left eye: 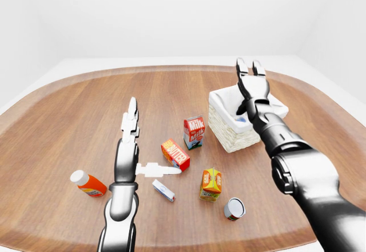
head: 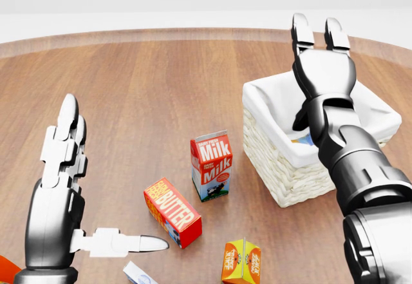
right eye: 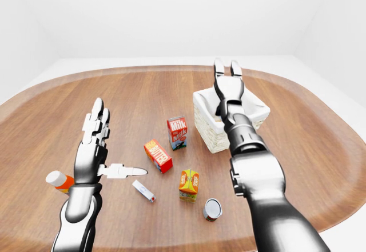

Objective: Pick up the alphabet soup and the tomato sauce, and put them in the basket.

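Landmark: the milk carton (head: 211, 165), upright near the table's middle. Far left of it and lower in the left-eye view lay an orange bottle with a white cap (left eye: 87, 184) on its side. The left hand (head: 61, 187) stood left of the carton and below it, fingers straight and together, thumb out sideways, holding nothing. Just below-left of the carton lay the butter box (head: 172, 212); below that a small white packet (left eye: 163, 190); below-right, an orange juice carton (head: 241, 262). Further below-right stood a can upright, silver top toward the camera, label unreadable, so whether it was the soup or the sauce could not be told. Judgement: a rigid, fairly heavy, smooth cylinder, liable to roll if tipped over; best taken across the curved wall at mid-length, not by the ends. Right of the milk carton stood the wicker basket (head: 278, 182) with white liner; a can (head: 305, 140) showed partly inside, mostly hidden by the forearm. The right hand (head: 322, 65) hovered above the basket, fingers extended and parted, empty. Open wood lay right of the upright can; the table rim ran close below it.
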